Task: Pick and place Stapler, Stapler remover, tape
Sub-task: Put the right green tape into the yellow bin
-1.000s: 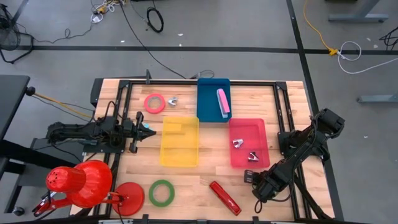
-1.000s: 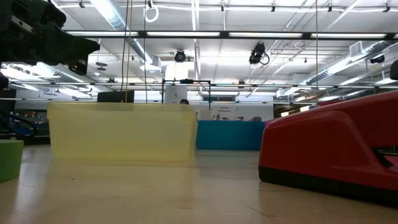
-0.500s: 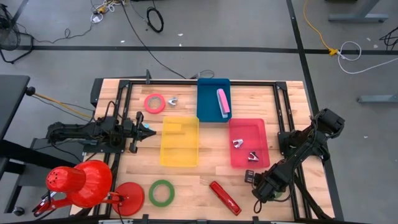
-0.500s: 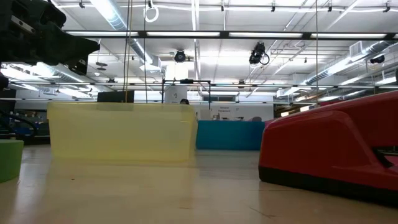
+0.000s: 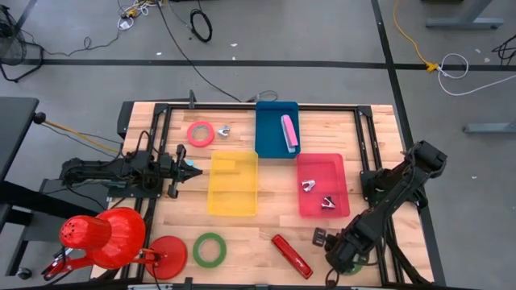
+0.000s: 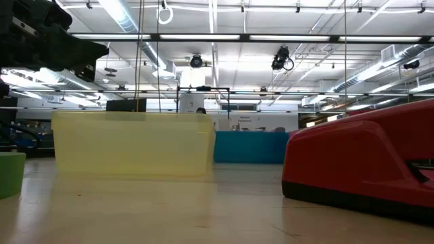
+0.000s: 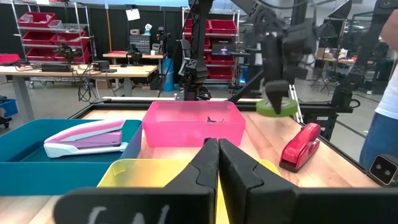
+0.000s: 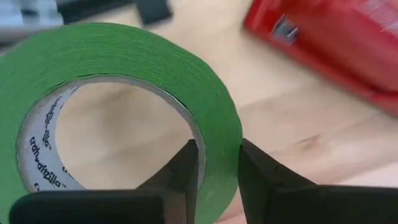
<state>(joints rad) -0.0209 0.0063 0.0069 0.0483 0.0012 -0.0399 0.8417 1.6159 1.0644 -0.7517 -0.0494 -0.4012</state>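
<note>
The right end effector (image 8: pixel 214 180) is clenched on a green tape roll (image 8: pixel 124 74) — one finger inside the ring, the other outside its wall. It holds the roll at the near right corner of the desk (image 5: pixel 242 234), just right of the red stapler (image 5: pixel 291 255); from the left wrist the roll (image 7: pixel 277 107) hangs above the desk under that arm.

The left end effector (image 5: pixel 193 169) waits over the left side of the desk, fingers pressed together with nothing between them, pointing at the yellow bin (image 5: pixel 234 184).

A second green roll (image 5: pixel 210 249) lies flat near the front edge, left of the red stapler. A pink roll (image 5: pixel 201 133) sits at the far left with a staple remover (image 5: pixel 222 130) just beside it. The blue bin (image 5: pixel 270 133) holds a pink stapler (image 5: pixel 289 132) — the pink bin (image 5: pixel 318 165) holds two staple removers (image 5: pixel 319 195).
</note>
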